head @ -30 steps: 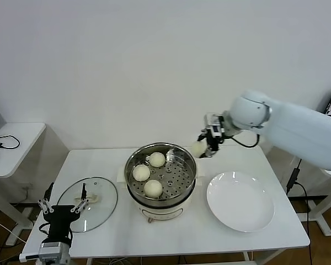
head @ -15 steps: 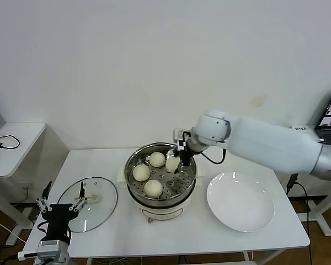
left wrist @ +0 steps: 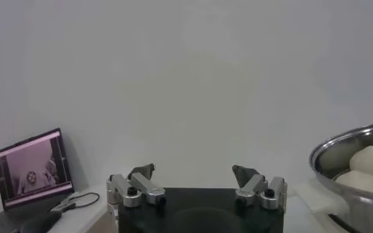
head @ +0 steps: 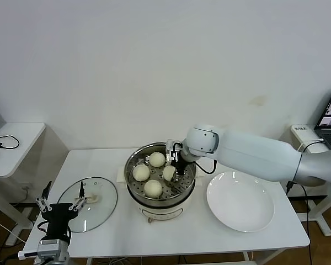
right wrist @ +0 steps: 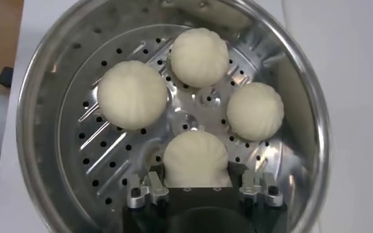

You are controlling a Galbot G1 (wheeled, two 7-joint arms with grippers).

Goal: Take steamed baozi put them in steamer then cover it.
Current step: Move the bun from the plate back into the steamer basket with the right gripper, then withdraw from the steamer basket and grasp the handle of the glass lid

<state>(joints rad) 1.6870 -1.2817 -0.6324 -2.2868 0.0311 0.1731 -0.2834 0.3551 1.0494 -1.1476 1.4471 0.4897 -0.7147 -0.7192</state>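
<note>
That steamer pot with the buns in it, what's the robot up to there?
It is loading buns into the steamer. The right gripper is down inside the pot, with the fourth baozi between its fingers on the perforated tray beside the other three. The white plate holds nothing. The glass cover lies on the table, not yet on, and the left gripper waits open near it.

The head view looks forward and down from above on the whole table (head: 171, 232), wall behind, steamer (head: 161, 179) at frame centre. The left wrist view sits well above the table, facing level toward the wall, steamer (left wrist: 357, 171) at its right edge. The right wrist view looks straight down, close, into the steamer (right wrist: 173, 114). All three share the steamer.
</note>
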